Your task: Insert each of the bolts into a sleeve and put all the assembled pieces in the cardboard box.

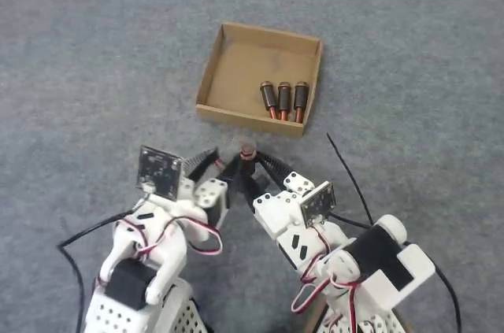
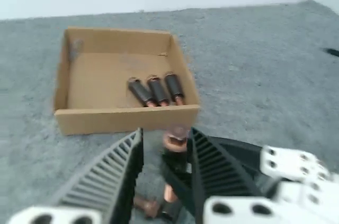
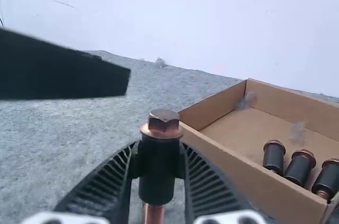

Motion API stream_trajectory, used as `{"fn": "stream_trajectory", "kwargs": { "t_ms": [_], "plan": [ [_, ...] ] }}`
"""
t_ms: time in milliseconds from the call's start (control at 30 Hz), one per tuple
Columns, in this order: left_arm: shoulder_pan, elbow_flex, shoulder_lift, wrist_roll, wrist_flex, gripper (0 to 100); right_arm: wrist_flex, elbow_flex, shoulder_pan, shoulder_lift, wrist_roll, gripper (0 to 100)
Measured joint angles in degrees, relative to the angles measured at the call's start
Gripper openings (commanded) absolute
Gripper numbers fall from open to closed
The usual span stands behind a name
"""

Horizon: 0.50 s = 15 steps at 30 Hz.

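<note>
The right tool [image 3: 157,155] is clamped on a black sleeve [image 3: 157,176], which is held upright with a copper bolt [image 3: 161,123] seated in it, head at 12 o'clock. The left tool [image 2: 166,136] is partly open, its fingers [image 2: 114,173] set to the left of that piece; contact cannot be judged. Seen from above, the cardboard box [image 1: 209,81] is placed at 12 o'clock from both tools, and three assembled pieces [image 1: 284,99] are laid side by side in its 4 o'clock corner. Everything is carried by a grey, carpeted table [image 1: 94,73], and a white wall [image 3: 212,17] is seen behind.
</note>
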Motion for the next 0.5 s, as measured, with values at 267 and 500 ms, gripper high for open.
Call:
{"fn": "stream_trajectory", "kwargs": {
  "t_ms": [267, 500],
  "plan": [
    [-16.44, 3.08, 0.00, -1.58, -4.84, 1, 0.00, 0.00, 1.85, 0.00, 0.00, 0.7],
    [-29.80, 9.41, 0.09, -1.49, -5.45, 1, 0.00, 0.00, 5.63, -0.09, 0.00, 0.7]
  ]
}}
